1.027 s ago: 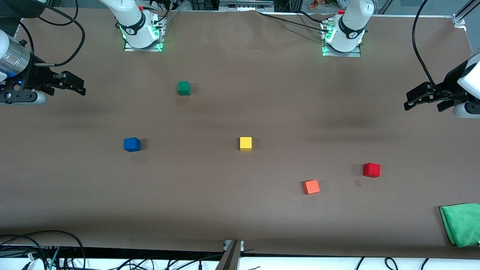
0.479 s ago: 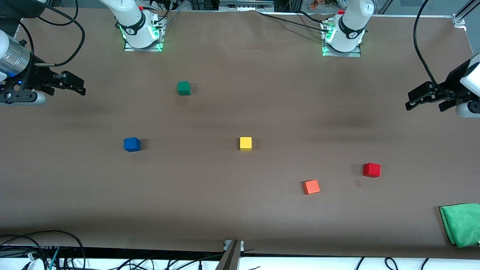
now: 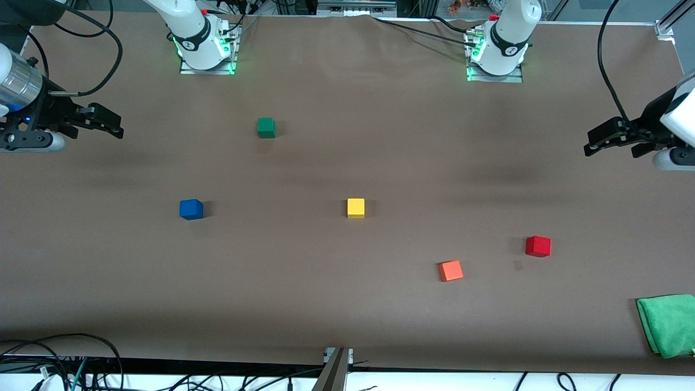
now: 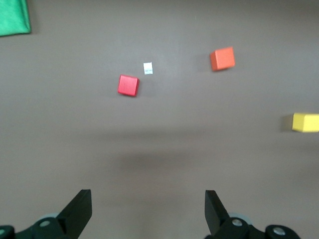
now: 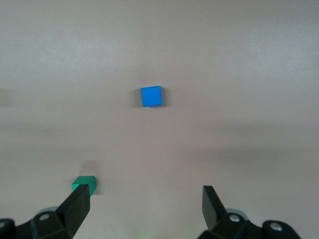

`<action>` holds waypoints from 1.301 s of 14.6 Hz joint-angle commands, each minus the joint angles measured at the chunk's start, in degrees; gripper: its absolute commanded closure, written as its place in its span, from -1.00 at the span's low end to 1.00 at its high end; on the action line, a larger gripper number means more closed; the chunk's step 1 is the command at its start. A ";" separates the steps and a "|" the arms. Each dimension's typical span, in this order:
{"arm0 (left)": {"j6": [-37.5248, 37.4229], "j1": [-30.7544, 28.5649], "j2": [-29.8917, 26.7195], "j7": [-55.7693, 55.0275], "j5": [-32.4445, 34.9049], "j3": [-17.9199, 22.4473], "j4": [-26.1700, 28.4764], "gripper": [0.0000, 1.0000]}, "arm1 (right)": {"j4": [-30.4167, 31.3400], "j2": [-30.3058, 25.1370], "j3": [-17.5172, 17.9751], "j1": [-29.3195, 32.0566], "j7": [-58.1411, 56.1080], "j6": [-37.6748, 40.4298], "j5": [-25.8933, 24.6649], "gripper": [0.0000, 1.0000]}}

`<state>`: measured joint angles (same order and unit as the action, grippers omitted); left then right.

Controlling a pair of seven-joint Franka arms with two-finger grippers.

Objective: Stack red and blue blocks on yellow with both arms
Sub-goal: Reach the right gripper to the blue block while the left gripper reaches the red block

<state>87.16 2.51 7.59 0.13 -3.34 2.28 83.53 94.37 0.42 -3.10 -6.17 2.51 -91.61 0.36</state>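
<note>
The blue block (image 3: 191, 209) sits on the table toward the right arm's end and also shows in the right wrist view (image 5: 151, 96). The yellow block (image 3: 355, 208) sits mid-table (image 4: 305, 122). The red block (image 3: 538, 246) sits toward the left arm's end, nearer the front camera (image 4: 128, 85). My right gripper (image 3: 115, 128) hangs open and empty above the table at the right arm's end (image 5: 147, 206). My left gripper (image 3: 593, 143) hangs open and empty above the left arm's end (image 4: 148, 209). Neither is near a block.
An orange-red cube (image 3: 451, 270) lies beside the red block, toward mid-table (image 4: 222, 59). A dark green cube (image 3: 266, 127) sits nearer the robot bases (image 5: 83, 184). A green cloth (image 3: 668, 325) lies at the left arm's end near the front edge. Cables hang by both arms.
My left gripper has shifted very slightly. The right arm and all the cubes have not moved.
</note>
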 commanded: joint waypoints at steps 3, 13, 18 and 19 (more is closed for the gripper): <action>2.47 -0.67 3.83 3.21 -2.37 -0.17 1.72 -1.00 | -1.73 0.19 0.20 -0.16 0.56 0.29 0.08 -0.99; 10.37 -0.31 11.47 4.17 -1.67 0.00 1.90 -1.00 | -2.09 8.63 -0.33 2.21 -7.09 -1.65 0.25 -0.99; 19.61 -4.60 19.12 13.01 -1.58 0.27 1.55 -1.00 | -1.48 16.18 -0.24 2.92 -7.00 -5.22 0.25 -0.99; 21.62 -5.75 20.44 15.40 -1.58 0.27 1.72 -1.00 | -0.08 17.23 -0.15 2.83 -7.00 -8.03 0.08 -0.99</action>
<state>106.64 -0.31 26.24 9.41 -4.07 2.54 86.03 93.86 14.47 -3.76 -3.65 -3.44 -96.14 0.36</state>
